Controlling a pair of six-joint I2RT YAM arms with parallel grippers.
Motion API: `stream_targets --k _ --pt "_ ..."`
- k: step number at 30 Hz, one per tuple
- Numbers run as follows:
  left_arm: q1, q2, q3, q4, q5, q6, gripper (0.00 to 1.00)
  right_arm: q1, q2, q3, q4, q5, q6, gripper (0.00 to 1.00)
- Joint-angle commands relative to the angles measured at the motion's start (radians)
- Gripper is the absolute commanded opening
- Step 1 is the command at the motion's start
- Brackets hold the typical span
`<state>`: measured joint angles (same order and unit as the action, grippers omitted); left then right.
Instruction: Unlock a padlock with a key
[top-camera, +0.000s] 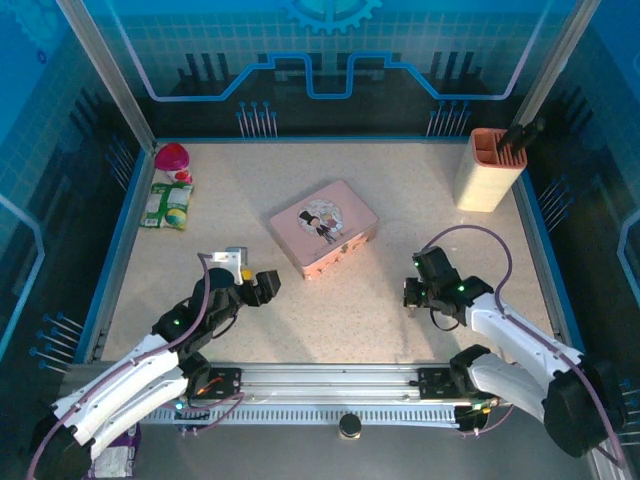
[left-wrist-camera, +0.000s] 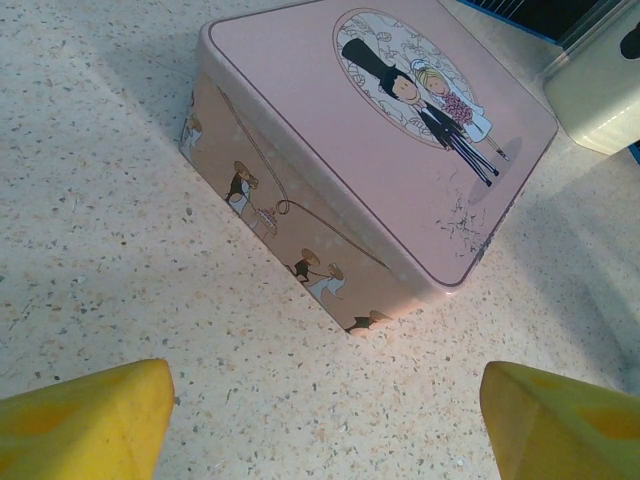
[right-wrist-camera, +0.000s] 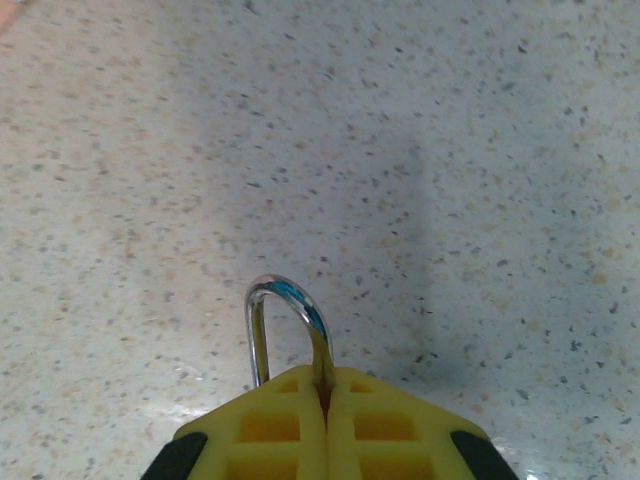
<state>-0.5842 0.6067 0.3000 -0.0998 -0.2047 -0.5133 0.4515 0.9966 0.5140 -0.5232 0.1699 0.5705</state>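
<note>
Above the surface (top-camera: 350, 315), top view: left end effector (top-camera: 262, 285) near the pink tin (top-camera: 325, 228); right end effector (top-camera: 410, 293) a short way to the tin's right. Left wrist: fingers (left-wrist-camera: 80, 420) spread wide, empty, tin ahead. Right wrist: fingers clamped on the padlock (right-wrist-camera: 283, 289), shackle arch pointing forward, long axis along the fingers. Padlock secured; key insertion judged outstanding.

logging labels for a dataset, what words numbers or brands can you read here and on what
No text can be read here.
pink tin: a cartoon bride and groom picture, no words seen.
green packet: printing too small and blurred to read.
</note>
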Motion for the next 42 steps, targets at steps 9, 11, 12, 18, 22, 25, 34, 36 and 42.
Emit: stream_targets --k 9,11,12,18,22,25,34,36,42 --pt "0.029 -0.039 -0.012 -0.009 -0.064 0.031 0.83 -0.068 0.165 0.051 -0.008 -0.088 0.020 0.12" --pt "0.036 -0.039 -0.011 -0.008 -0.068 0.032 0.83 -0.072 0.158 0.057 -0.014 -0.081 0.017 0.23" --pt "0.039 -0.038 -0.011 -0.010 -0.071 0.031 0.83 -0.071 0.152 0.059 -0.022 -0.075 0.013 0.29" --pt "0.064 -0.035 -0.005 -0.008 -0.103 0.022 0.84 -0.074 0.098 0.094 -0.086 -0.033 -0.026 0.58" --pt "0.076 -0.016 0.002 0.009 -0.150 0.012 0.85 -0.074 0.027 0.123 -0.124 0.001 -0.043 0.68" --pt "0.078 0.005 0.019 0.024 -0.216 0.048 0.87 -0.077 -0.050 0.146 -0.124 0.034 -0.064 0.72" --pt "0.095 0.125 0.037 0.246 -0.572 0.265 0.99 -0.099 -0.246 0.039 0.217 0.285 -0.266 0.91" --pt "0.124 0.182 0.027 0.322 -0.629 0.339 0.99 -0.102 -0.271 -0.030 0.360 0.339 -0.354 1.00" --pt "0.244 0.294 -0.088 0.666 -0.524 0.522 0.99 -0.167 -0.125 -0.124 0.621 0.356 -0.492 1.00"
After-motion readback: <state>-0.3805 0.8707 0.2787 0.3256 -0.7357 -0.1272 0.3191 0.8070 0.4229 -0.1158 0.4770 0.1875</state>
